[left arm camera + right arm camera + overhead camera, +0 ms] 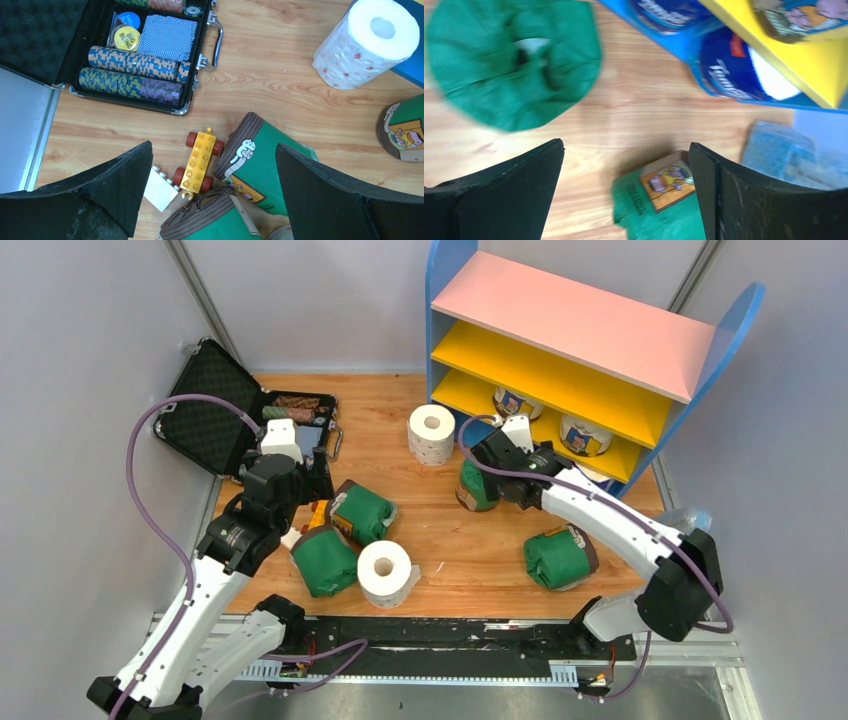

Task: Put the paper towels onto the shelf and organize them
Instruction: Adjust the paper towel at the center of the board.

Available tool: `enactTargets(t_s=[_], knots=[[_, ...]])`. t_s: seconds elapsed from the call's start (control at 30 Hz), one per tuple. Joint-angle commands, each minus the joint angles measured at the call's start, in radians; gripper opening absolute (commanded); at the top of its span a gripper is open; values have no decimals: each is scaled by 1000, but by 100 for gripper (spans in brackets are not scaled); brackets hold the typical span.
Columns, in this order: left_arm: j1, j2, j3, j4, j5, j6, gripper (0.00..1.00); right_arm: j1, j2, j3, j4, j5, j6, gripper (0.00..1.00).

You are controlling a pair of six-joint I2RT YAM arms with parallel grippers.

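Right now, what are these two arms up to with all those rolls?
They're putting paper towels onto the shelf. Two rolls sit on its lowest yellow board; several more lie loose on the table. Both tools are open and hold nothing: the right tool is above a green roll by the shelf, the left tool over two green rolls.

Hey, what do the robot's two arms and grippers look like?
The left arm and right arm have white links, black joints and a purple cable along each. The left gripper and right gripper have broad black fingers with a rough, foam-like face.
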Motion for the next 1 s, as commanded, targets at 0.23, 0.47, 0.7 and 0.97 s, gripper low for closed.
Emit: enactTargets(t_s=[0.23, 0.47, 0.7, 0.97], knots=[[5, -4, 3, 28, 1, 16, 100, 19, -96, 59, 296, -471, -83, 88], [5, -10, 3, 27, -1, 16, 100, 18, 56, 149, 293, -424, -3, 85], [5, -15, 3, 28, 3, 15, 100, 17, 168, 182, 293, -358, 17, 84], [5, -17, 3, 28, 4, 15, 100, 7, 294, 222, 303, -329, 1, 79]])
